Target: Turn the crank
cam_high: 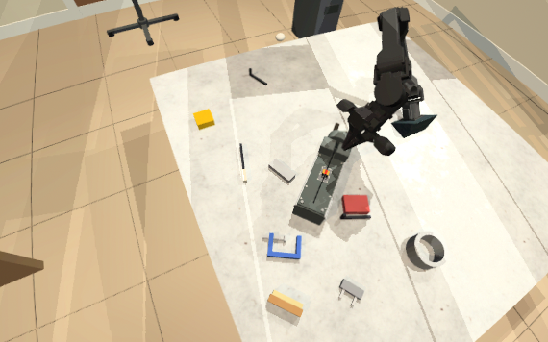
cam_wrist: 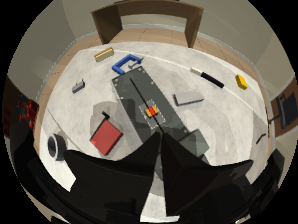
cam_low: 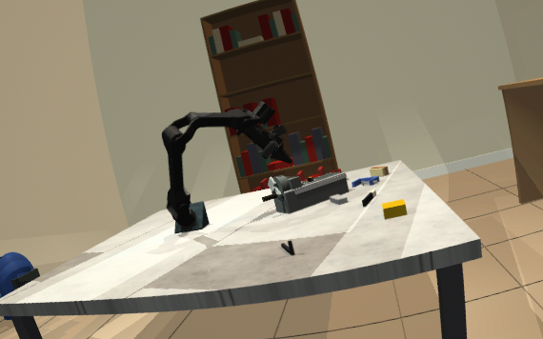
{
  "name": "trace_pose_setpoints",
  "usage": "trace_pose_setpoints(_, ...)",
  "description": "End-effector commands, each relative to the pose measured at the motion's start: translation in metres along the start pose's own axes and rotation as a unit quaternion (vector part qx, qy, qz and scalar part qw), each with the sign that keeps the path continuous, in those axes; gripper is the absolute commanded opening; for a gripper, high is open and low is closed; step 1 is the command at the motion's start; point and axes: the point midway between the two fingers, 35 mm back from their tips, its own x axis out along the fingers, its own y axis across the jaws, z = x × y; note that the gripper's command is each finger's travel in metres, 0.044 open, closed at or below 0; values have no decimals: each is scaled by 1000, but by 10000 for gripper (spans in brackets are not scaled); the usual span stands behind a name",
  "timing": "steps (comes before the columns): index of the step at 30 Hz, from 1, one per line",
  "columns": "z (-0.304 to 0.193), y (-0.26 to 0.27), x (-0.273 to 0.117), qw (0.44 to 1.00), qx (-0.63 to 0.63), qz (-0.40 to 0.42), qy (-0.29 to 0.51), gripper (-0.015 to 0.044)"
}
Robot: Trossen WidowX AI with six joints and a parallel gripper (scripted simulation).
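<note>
And the fingers of the gripper [cam_high: 345,148] [cam_low: 291,162] [cam_wrist: 161,134] are closed, nothing between them, poised over the machine's [cam_high: 310,194] [cam_low: 315,194] [cam_wrist: 131,92] crank end! The machine sits inward from the counter's [cam_high: 513,269] [cam_low: 161,307] [cam_wrist: 57,107] edges, its handle [cam_high: 336,127] [cam_low: 270,197] pointing towards the top edge in the top view. Looks like we're at the approach: handle free, red pointer [cam_high: 325,172] [cam_wrist: 152,112] mid-slide, exact alignment impossible to call. Next, I'd say: open, come down beside the handle, grip, turn gently.
</note>
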Motion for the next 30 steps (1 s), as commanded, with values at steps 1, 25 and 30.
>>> trace_pose_setpoints(1,0,0,0,1000,0,0,0,79)
trace_pose_setpoints(25,0,0,0,1000,0,0,0,204)
trace_pose_setpoints(30,0,0,0,1000,0,0,0,72)
